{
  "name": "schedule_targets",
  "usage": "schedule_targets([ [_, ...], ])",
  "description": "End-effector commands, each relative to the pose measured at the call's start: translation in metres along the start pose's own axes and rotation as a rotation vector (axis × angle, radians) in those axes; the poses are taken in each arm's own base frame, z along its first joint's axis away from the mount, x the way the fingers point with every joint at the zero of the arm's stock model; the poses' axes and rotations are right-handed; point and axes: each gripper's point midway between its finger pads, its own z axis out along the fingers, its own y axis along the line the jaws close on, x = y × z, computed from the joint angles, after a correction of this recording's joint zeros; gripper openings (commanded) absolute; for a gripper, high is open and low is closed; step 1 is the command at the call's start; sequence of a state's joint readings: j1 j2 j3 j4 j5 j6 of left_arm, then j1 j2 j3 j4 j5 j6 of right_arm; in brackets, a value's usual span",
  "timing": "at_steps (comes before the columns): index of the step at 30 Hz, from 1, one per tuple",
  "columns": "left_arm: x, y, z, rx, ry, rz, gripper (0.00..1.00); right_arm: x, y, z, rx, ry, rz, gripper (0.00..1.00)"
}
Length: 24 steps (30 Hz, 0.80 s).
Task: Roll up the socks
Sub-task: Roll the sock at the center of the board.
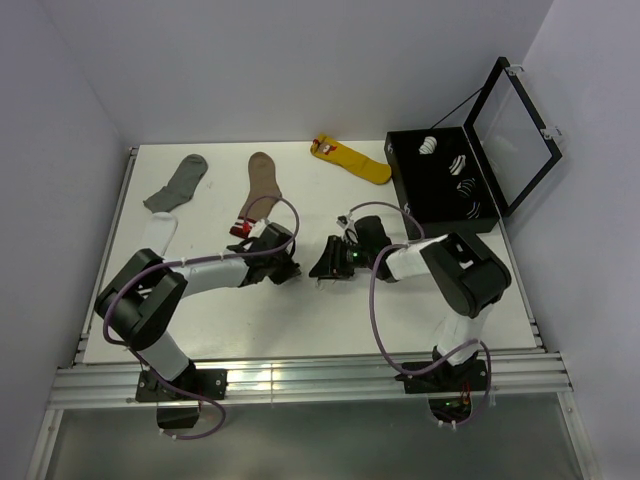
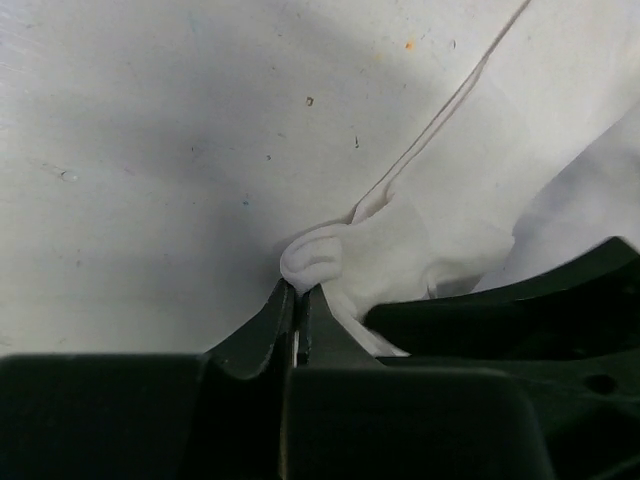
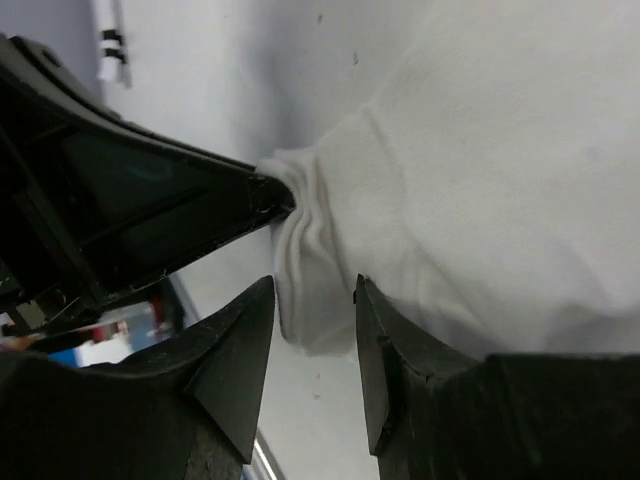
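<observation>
A white sock (image 2: pixel 430 230) lies bunched on the white table between my two grippers; no stripes show on it. My left gripper (image 2: pixel 300 288) is shut on a pinched fold at its edge. It shows in the top view (image 1: pixel 288 266) too. My right gripper (image 3: pixel 314 292) is open, its fingers either side of the same bunched edge of the sock (image 3: pixel 480 170), just beside the left fingertips (image 3: pixel 262 190). In the top view the right gripper (image 1: pixel 324 266) faces the left one closely. A second white sock (image 1: pixel 160 232) lies flat at the left, beside my left arm.
A grey sock (image 1: pixel 178 182), a brown sock with a striped cuff (image 1: pixel 258 190) and a yellow sock (image 1: pixel 352 158) lie at the back. An open black box (image 1: pixel 405 185) with rolled socks inside stands at the back right, lid up.
</observation>
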<state>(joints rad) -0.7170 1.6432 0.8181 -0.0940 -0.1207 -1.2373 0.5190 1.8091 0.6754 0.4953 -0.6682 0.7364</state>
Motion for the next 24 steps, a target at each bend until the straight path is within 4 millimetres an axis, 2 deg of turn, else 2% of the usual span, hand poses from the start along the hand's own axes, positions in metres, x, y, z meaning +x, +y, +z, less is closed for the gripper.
schedule_targets([
  [1, -0.004, 0.003, -0.005, -0.052, -0.020, 0.059, 0.00, -0.022, -0.003, -0.014, 0.127, -0.049, -0.099, 0.47],
  [2, -0.005, 0.004, -0.005, -0.061, -0.023, 0.062, 0.00, -0.025, -0.008, -0.018, 0.174, -0.059, -0.108, 0.47],
  [4, -0.007, 0.003, -0.007, -0.074, -0.024, 0.076, 0.00, -0.039, -0.002, -0.025, 0.208, -0.105, -0.137, 0.47],
  [8, -0.009, 0.003, -0.009, -0.086, -0.034, 0.096, 0.00, -0.052, -0.015, -0.030, 0.317, -0.126, -0.157, 0.42],
  [13, -0.011, 0.002, -0.011, -0.102, -0.032, 0.121, 0.00, -0.071, -0.025, -0.022, 0.375, -0.152, -0.173, 0.37],
  [14, -0.011, 0.002, -0.011, -0.103, -0.032, 0.127, 0.00, -0.069, -0.033, -0.018, 0.394, -0.136, -0.166, 0.37],
  [15, -0.012, 0.000, -0.012, -0.106, -0.035, 0.132, 0.00, -0.076, -0.032, -0.015, 0.397, -0.144, -0.170, 0.37],
  [17, -0.010, 0.003, -0.012, -0.126, -0.027, 0.155, 0.00, -0.075, -0.042, -0.011, 0.428, -0.129, -0.167, 0.37],
  [20, -0.009, 0.005, -0.012, -0.160, -0.021, 0.188, 0.00, -0.081, -0.046, -0.009, 0.452, -0.137, -0.177, 0.37],
  [22, -0.010, 0.004, -0.012, -0.172, -0.020, 0.206, 0.00, -0.084, -0.045, -0.012, 0.462, -0.146, -0.198, 0.37],
  [24, -0.010, 0.007, -0.011, -0.200, -0.016, 0.215, 0.00, -0.087, -0.033, -0.022, 0.448, -0.184, -0.237, 0.38],
])
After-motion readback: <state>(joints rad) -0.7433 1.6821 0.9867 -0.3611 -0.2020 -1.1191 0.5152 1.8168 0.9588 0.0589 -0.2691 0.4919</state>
